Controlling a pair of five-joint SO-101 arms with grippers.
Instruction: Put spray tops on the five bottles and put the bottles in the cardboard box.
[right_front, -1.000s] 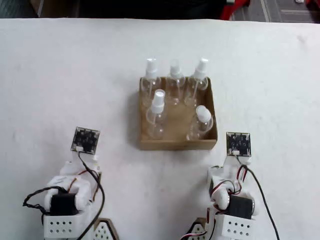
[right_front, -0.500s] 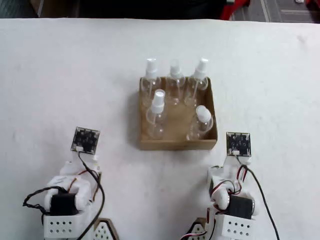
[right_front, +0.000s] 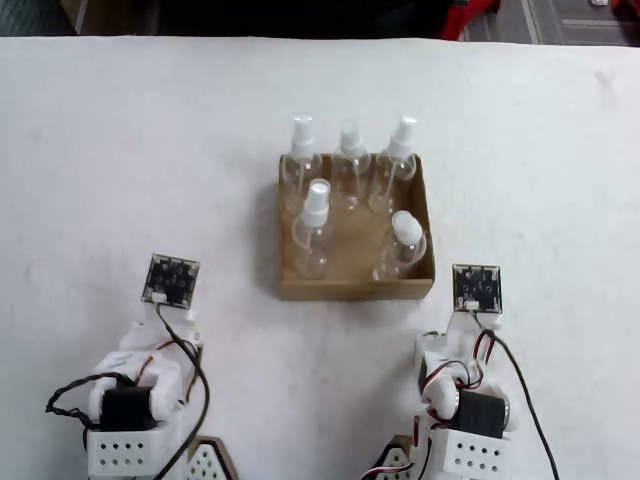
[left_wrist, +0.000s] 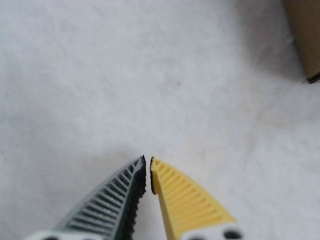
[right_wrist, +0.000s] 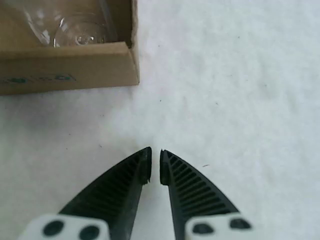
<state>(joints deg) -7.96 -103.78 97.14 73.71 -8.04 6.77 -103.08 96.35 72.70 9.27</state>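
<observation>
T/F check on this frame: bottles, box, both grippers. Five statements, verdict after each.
1. Five bottles stand inside the cardboard box. True.
2. One bottle is uncapped. False: each carries a white spray top.
3. The left gripper holds a bottle. False: it is shut on nothing, over the bare table.
4. The right gripper is shut and empty, near a corner of the box. True.
5. The box lies tipped on its side. False: it sits flat on the table, open side up.
</observation>
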